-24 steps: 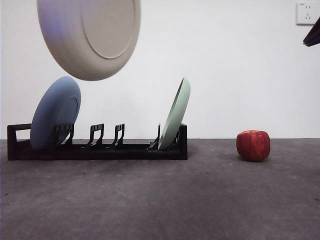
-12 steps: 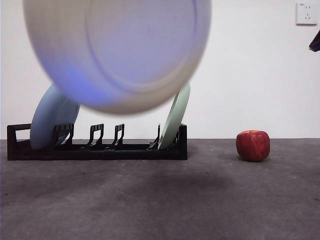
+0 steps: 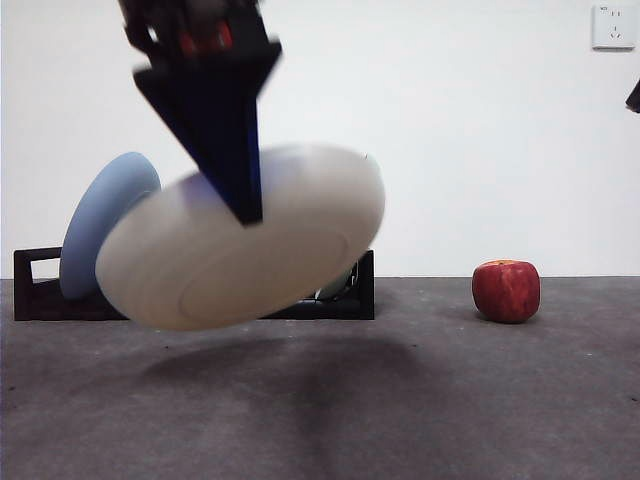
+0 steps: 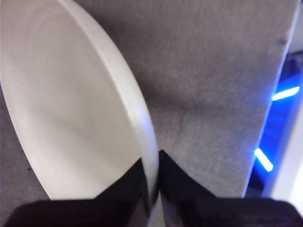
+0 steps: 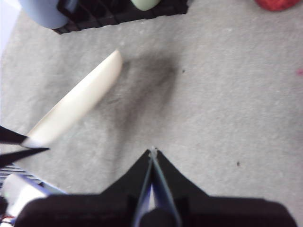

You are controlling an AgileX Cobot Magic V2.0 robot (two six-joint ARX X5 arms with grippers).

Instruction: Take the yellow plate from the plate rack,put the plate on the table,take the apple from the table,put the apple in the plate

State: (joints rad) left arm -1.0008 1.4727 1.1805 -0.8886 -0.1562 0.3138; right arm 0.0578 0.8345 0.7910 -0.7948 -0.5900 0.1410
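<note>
My left gripper (image 3: 245, 205) is shut on the rim of the yellow plate (image 3: 240, 250) and holds it tilted a little above the table (image 3: 450, 400), in front of the plate rack (image 3: 35, 290). The left wrist view shows the jaws (image 4: 152, 163) pinching the plate's edge (image 4: 66, 109). The plate also shows in the right wrist view (image 5: 75, 101). The red apple (image 3: 506, 291) sits on the table to the right, apart from both grippers. My right gripper (image 5: 152, 152) is shut and empty, high above the table.
A blue plate (image 3: 100, 210) stands in the rack's left end. A pale green plate (image 5: 144, 4) stands at the rack's right end, mostly hidden in the front view. A wall socket (image 3: 612, 26) is at the top right.
The yellow plate has come down from the top of the view and tipped toward flat, in front of the rack. The left gripper has come into view above it. The apple has not moved.
</note>
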